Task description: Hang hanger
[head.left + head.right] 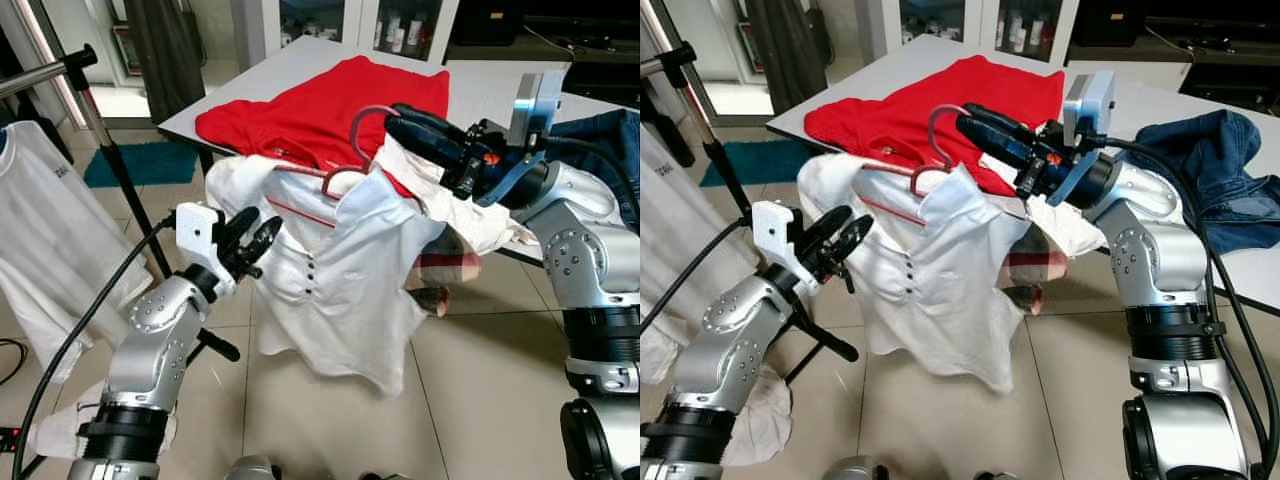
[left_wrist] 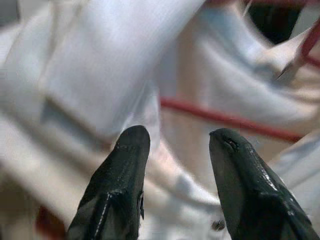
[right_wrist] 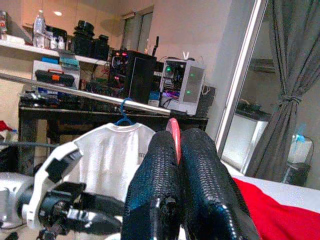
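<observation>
A red wire hanger [image 1: 358,128] carries a white button-front shirt [image 1: 350,270] that hangs in front of the table edge. My right gripper [image 1: 395,118] is shut on the hanger's hook; the red wire [image 3: 173,131] shows pinched between its fingers. My left gripper [image 1: 258,232] is open beside the shirt's left side, with the cloth and the hanger's red bar [image 2: 225,120] just beyond its fingertips [image 2: 132,145] and nothing between them. A metal clothes rail [image 1: 40,72] runs at the upper left.
A white T-shirt [image 1: 40,230] hangs on the rail from a blue hanger [image 3: 121,112]. A red garment [image 1: 330,90] lies on the white table [image 1: 300,55], with blue jeans [image 1: 1210,160] at its right end. The rail stand's black pole [image 1: 125,175] and a teal mat [image 1: 140,160] are on the left.
</observation>
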### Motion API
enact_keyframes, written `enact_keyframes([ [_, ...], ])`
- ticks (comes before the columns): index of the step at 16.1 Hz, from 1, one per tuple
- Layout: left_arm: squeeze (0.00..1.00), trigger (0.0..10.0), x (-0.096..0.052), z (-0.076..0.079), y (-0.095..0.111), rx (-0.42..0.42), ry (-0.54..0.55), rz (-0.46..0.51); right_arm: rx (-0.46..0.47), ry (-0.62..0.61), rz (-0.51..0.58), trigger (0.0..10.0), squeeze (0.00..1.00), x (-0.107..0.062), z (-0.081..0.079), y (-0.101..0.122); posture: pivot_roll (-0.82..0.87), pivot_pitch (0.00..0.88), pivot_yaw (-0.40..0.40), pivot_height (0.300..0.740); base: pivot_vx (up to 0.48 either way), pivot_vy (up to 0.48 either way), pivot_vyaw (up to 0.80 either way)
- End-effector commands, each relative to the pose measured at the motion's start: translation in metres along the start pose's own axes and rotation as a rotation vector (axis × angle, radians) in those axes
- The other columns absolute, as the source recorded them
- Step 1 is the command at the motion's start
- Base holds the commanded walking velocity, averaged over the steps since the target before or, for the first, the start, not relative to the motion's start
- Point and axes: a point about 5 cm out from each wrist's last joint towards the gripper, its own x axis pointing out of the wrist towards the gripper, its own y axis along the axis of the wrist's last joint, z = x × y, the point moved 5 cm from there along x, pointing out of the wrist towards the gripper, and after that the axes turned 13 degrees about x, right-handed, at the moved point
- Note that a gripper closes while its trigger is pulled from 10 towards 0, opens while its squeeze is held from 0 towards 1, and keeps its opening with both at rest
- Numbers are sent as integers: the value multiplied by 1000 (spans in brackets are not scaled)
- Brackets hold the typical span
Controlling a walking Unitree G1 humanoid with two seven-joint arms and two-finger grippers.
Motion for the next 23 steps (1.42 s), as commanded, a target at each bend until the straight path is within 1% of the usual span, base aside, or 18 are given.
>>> enact_keyframes([
  [1,0,10000,5,-4,-4,1,24,-21,-24,26,53,0,98,2,-7,16,92,0,-16,740,0,0,0],
  [3,0,10000,11,-13,-10,27,78,-37,-14,75,70,0,98,7,-18,20,90,0,-17,740,0,0,0],
  [4,0,10000,12,-18,-9,33,108,-36,-13,76,71,0,94,7,-18,20,90,0,-17,740,0,0,0],
  [6,0,10000,11,-37,-3,50,222,-24,-10,64,63,0,94,5,-16,17,88,0,-17,740,0,0,0],
  [7,0,10000,9,-44,-4,65,261,-25,-6,68,65,0,94,5,-18,18,86,0,-16,740,0,0,0],
  [9,0,10000,8,-53,0,79,310,4,3,73,68,0,94,5,-20,18,88,0,-16,740,0,0,0],
  [10,0,10000,8,-54,3,78,313,22,4,72,67,0,98,5,-20,17,88,0,-16,740,0,0,0],
  [11,0,0,9,-54,13,71,303,80,7,68,66,0,94,6,-19,16,91,0,-15,740,0,0,0],
  [13,0,0,10,-50,18,85,277,109,8,63,64,0,94,6,-18,15,92,0,-15,740,0,0,0],
  [14,0,0,10,-48,21,113,266,121,11,53,56,0,94,5,-16,12,94,0,-13,740,0,0,0],
  [15,0,0,10,-48,23,139,263,134,5,43,24,0,94,5,-15,6,94,0,-13,740,0,0,0],
  [16,0,0,9,-48,28,163,261,151,-26,28,-55,0,94,3,-13,-8,95,0,-12,740,0,0,0],
  [17,0,0,9,-49,35,185,267,178,-43,-7,-128,0,90,0,-7,-24,98,0,-12,740,0,0,0],
  [19,0,0,8,-50,35,179,266,183,-40,-34,-108,0,98,0,-2,-19,98,0,-9,740,0,0,0],
  [20,0,0,7,-51,32,178,266,174,-31,-32,-77,0,94,1,-2,-13,97,0,-8,740,0,0,0],
  [22,0,0,7,-52,30,178,268,171,-28,-27,-56,0,90,1,-3,-7,96,0,-8,740,0,0,0],
  [23,0,0,5,-54,32,180,272,178,-45,-32,-82,0,94,-2,-1,-12,95,0,-8,740,0,0,0],
])
